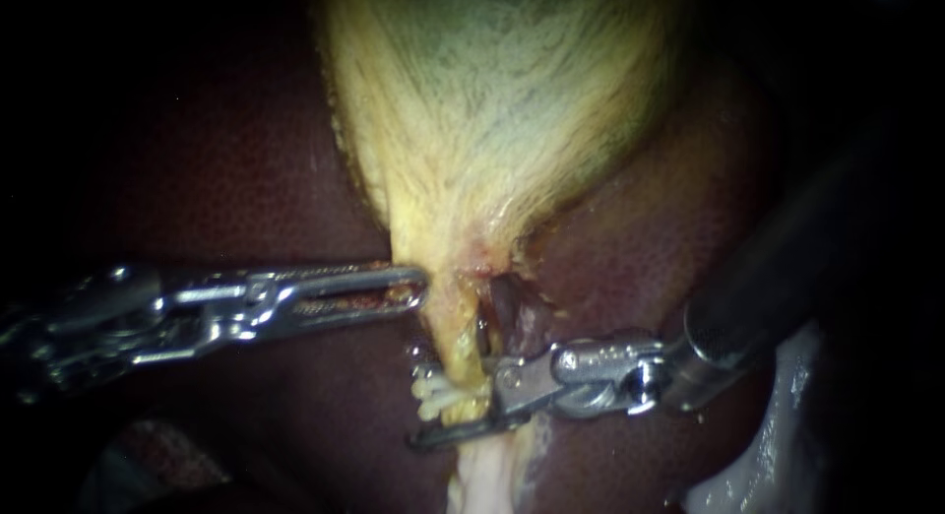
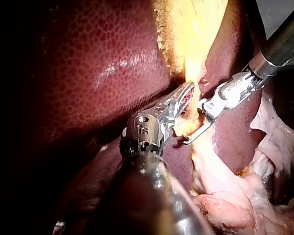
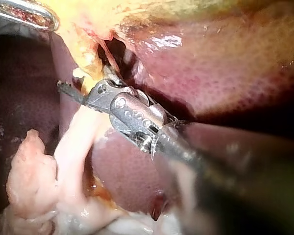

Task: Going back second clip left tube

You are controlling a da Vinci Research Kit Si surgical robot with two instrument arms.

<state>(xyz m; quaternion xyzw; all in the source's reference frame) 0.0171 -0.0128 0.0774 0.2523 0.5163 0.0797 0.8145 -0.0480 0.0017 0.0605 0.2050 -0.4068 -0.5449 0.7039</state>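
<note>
Pale yellow left tube [image 1: 458, 327] carries a white clip [image 1: 433, 396]; right pincer [image 1: 451, 408] released, astride it; left pincer [image 1: 418, 288], cannot tell.

The liver [image 1: 246, 179] is deep maroon with tiny speckles, the gallbladder [image 1: 492, 100] is pale yellow streaked greenish-grey, and the tube [image 1: 456, 332] is creamy yellow.

In the endoscope view the gallbladder [image 1: 492, 100] and liver [image 1: 226, 179] are faced head-on from close range, the left instrument [image 1: 409, 288] entering from the left and the right instrument [image 1: 453, 406] from the right. Each wrist view is taken along its own shaft, very near. The tube [image 1: 463, 347] between both tips is shared by all three.
</note>
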